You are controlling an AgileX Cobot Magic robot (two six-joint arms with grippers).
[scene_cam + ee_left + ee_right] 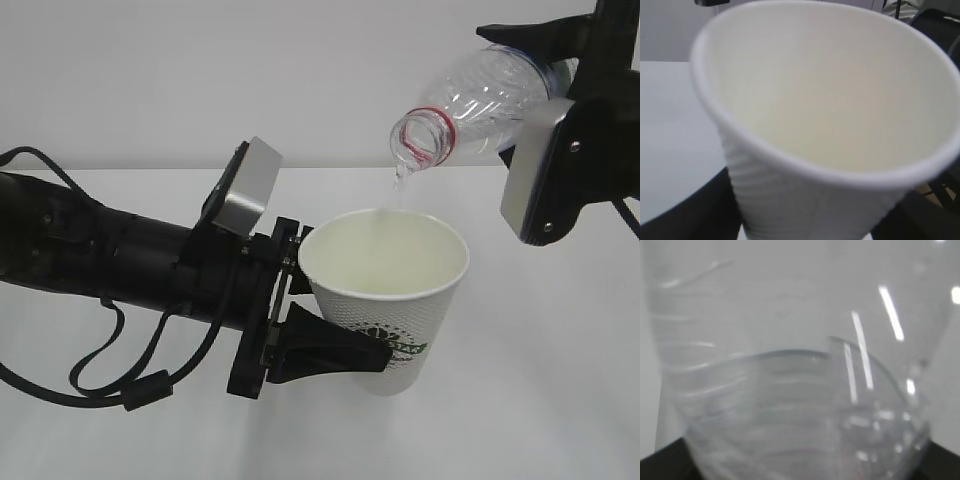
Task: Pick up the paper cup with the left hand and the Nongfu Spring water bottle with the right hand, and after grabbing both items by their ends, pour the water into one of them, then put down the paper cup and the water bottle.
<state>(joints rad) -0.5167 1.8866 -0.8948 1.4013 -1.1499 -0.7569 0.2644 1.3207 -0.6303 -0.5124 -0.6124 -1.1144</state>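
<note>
My left gripper (372,335) is shut on the lower part of the white paper cup (385,300), which stands upright above the table with its green logo facing forward. In the left wrist view the paper cup (825,125) fills the frame, with dark fingers (690,215) on either side of its base. My right gripper (515,95) is shut on the clear Nongfu Spring water bottle (480,95), tilted mouth down to the left above the cup. A thin stream of water (400,180) falls from its red-ringed neck into the cup. The bottle (790,365) also fills the right wrist view.
A white table top (560,400) lies below both arms, with a pale wall behind. Black cables (100,385) hang under the left arm near the table's left side.
</note>
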